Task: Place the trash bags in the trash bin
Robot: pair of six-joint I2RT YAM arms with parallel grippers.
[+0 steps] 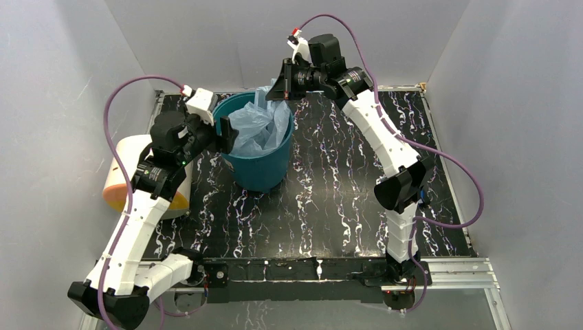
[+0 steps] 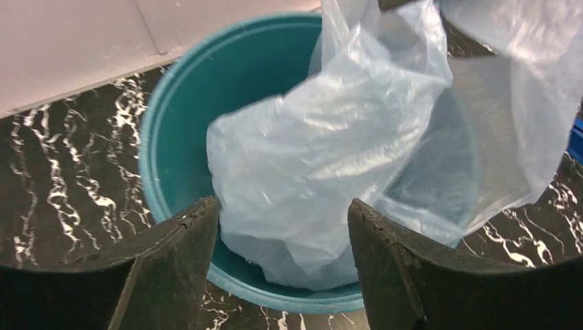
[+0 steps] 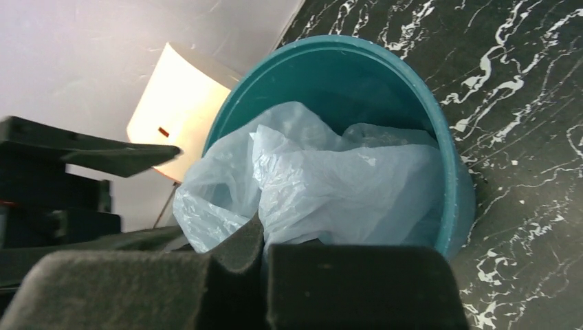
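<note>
The teal trash bin [image 1: 260, 165] stands upright at the back left of the table. The light-blue trash bag [image 1: 256, 126] sits crumpled inside it, its top edge rising above the rim. My right gripper [image 1: 278, 91] is shut on the bag's upper edge over the bin's far rim; the right wrist view shows the bag [image 3: 330, 185] pinched between the pads. My left gripper [image 1: 227, 137] is open at the bin's left rim; in the left wrist view its fingers [image 2: 175, 258] frame the bag [image 2: 323, 172] and the bin's rim [image 2: 158, 137], holding nothing.
A cream cylinder with an orange end [image 1: 124, 175] lies at the table's left edge behind my left arm; it also shows in the right wrist view [image 3: 175, 110]. White walls close the back and sides. The black marbled table [image 1: 344, 199] extends right of the bin.
</note>
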